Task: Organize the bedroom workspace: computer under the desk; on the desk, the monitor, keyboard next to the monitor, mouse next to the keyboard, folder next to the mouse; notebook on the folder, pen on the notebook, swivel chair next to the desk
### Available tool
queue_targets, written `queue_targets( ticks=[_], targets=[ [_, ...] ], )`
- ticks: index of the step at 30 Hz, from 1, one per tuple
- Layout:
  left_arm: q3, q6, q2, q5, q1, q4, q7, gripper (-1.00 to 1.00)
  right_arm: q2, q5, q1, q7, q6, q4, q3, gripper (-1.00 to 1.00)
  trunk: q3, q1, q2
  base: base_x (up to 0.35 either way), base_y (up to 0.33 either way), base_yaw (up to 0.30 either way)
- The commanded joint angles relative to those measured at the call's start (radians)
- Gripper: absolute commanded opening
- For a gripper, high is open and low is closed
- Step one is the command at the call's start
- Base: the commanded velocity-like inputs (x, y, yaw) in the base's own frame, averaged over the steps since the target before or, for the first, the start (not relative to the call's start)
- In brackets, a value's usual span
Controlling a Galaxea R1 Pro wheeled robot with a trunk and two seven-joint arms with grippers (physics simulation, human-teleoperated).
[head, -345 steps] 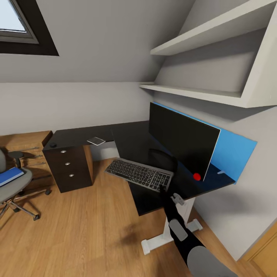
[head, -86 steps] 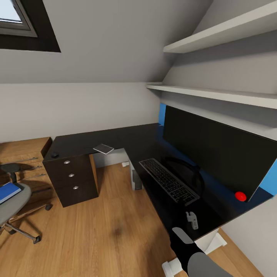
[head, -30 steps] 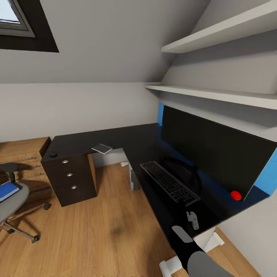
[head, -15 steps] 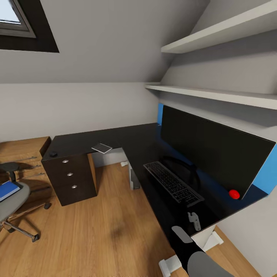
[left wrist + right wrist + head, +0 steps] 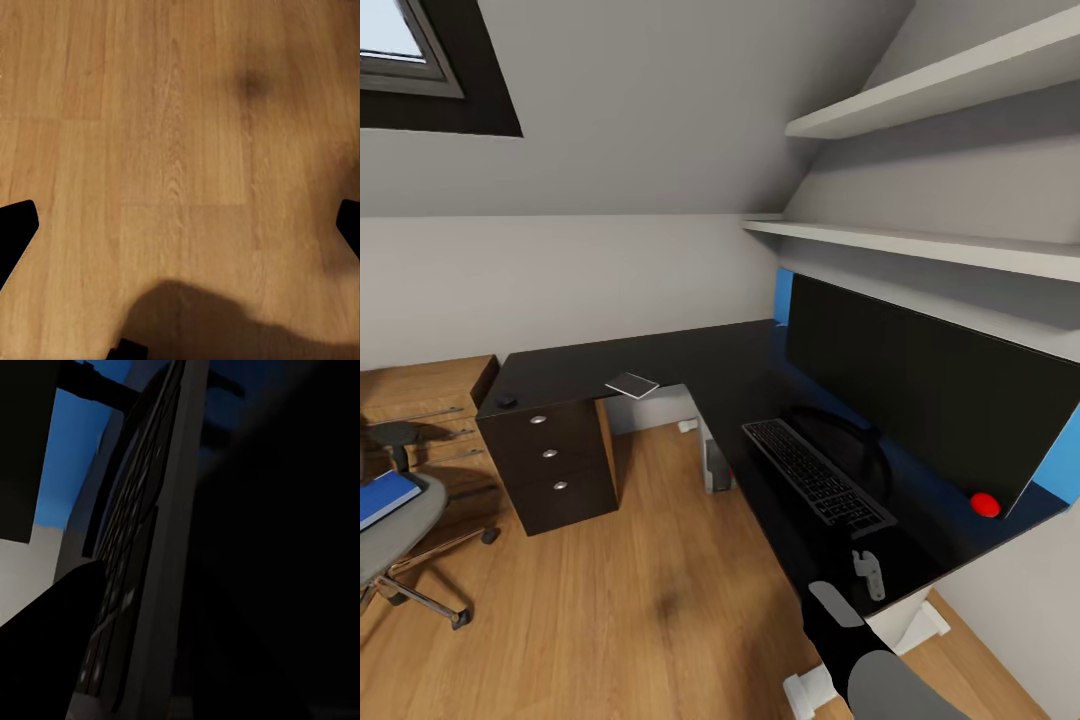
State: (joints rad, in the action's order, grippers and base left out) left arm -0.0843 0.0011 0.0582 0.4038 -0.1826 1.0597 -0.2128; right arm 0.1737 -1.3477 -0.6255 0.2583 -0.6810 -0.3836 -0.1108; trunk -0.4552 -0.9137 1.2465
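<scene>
The keyboard (image 5: 819, 486) lies lengthwise along the bench's (image 5: 660, 360) front edge just beyond the right pincer (image 5: 869, 573), whose grip state I cannot tell.

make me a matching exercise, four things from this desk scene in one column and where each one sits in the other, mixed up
Things:
1. keyboard
2. mouse
3. folder
4. notebook

Places:
A. on the seat of the swivel chair
B. on the desk right in front of the monitor
C. on the desk's far end, above the three drawers
D. on the desk near its inner corner, at the front edge

Pairs: 1-B, 2-C, 3-A, 4-D
</scene>
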Motion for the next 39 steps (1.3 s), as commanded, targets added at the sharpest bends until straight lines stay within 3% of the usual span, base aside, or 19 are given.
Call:
queue_targets(
  ticks=[1,39],
  targets=[
    [-0.005,0.0,0.001,0.009,0.0,0.002,-0.008,1.0,0.001,-0.038,0.0,0.008,0.005,0.038,0.0,-1.0,-0.001,0.0,0.001,0.0,0.02,0.0],
    [-0.005,0.002,0.0,0.01,0.0,0.0,-0.008,1.0,0.001,-0.038,0.0,0.007,0.01,0.037,0.0,-1.0,-0.001,0.0,0.001,0.055,0.02,0.0]
  ],
)
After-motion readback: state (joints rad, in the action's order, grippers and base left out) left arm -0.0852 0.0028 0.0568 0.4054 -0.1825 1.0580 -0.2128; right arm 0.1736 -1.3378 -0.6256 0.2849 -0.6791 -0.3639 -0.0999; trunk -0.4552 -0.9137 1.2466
